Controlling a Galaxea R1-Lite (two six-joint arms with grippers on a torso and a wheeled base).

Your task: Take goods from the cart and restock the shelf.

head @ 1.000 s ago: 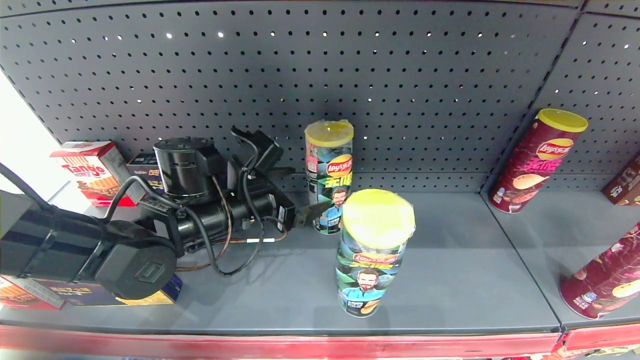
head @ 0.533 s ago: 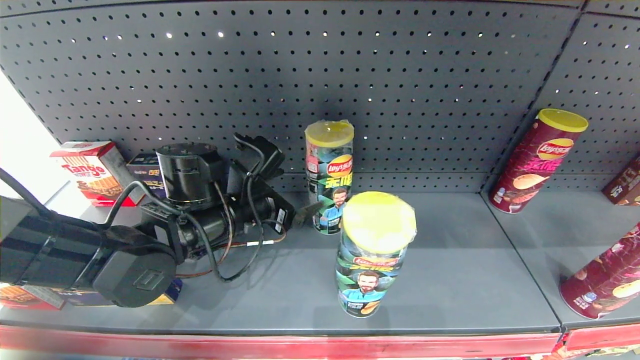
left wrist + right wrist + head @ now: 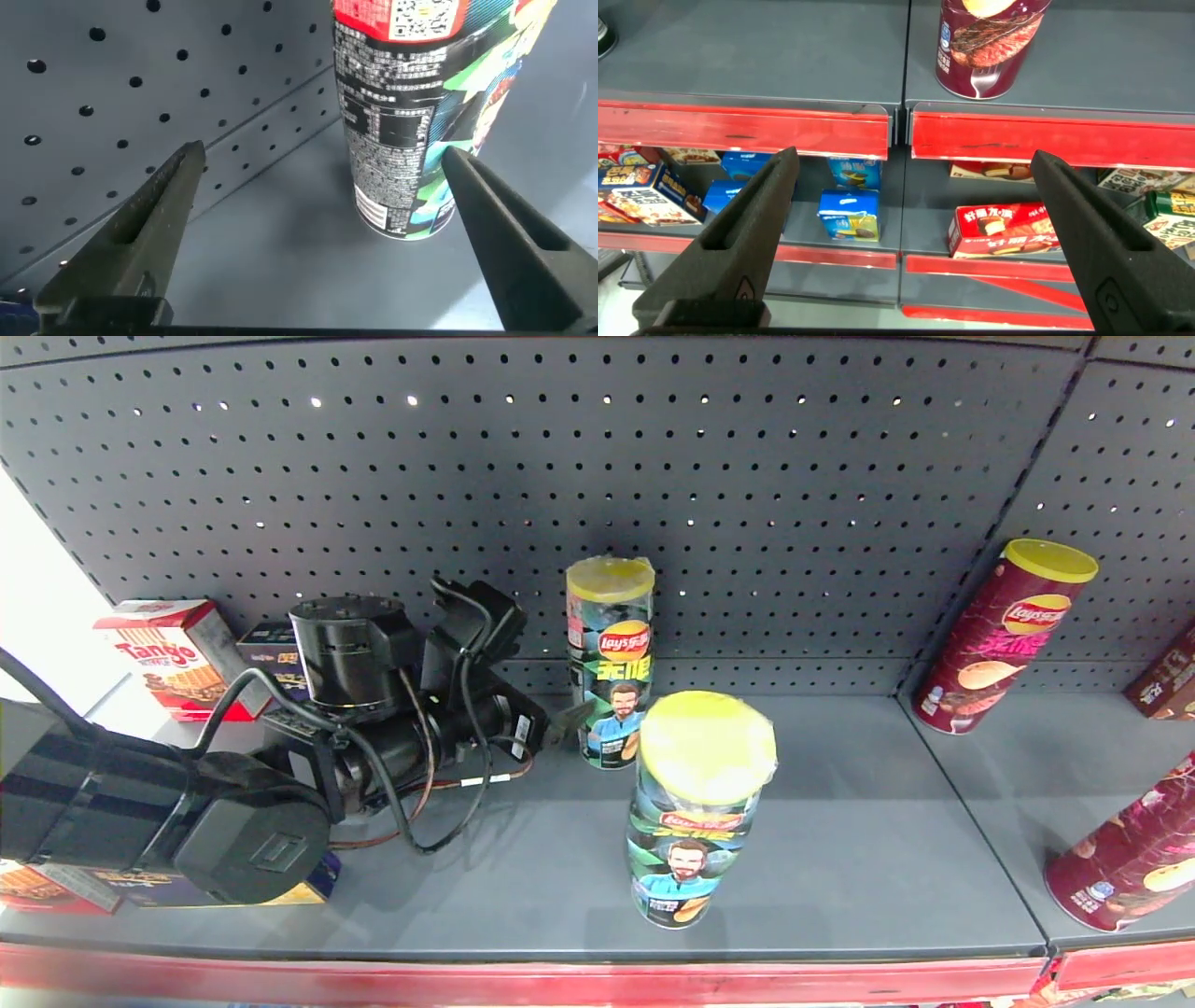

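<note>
Left claw: the left claw (image 3: pixel 322 157) is spread wide and grips nothing. The rear can (image 3: pixel 610 663) stands just past its tips, and one fingertip (image 3: pixel 455 166) lies at the can's lower side; whether they touch cannot be told.
Right claw: the right claw (image 3: pixel 913 157) is released and empty, facing the red-edged lower shelves (image 3: pixel 747 126).
Shelf: the grey shelf (image 3: pixel 840 859) carries both green cans, with a pegboard back (image 3: pixel 747 476) behind.
Rear can: it is upright near the pegboard back.
Front can: the front can (image 3: pixel 700 812) is upright and nearer the shelf's edge, apart from the left claw.
Maroon cans: one maroon can (image 3: pixel 1004 635) leans at the far right, and another (image 3: pixel 1125 859) is nearer the front.
Boxes: a wafer box (image 3: pixel 168 658) stands at the left, and flat boxes (image 3: pixel 280 887) lie under the arm.
Lower shelves: they hold blue packs (image 3: pixel 848 213) and a red box (image 3: pixel 1004 231).
Change: the rear can has turned and shifted slightly left, and the left claw has drawn back a little.
</note>
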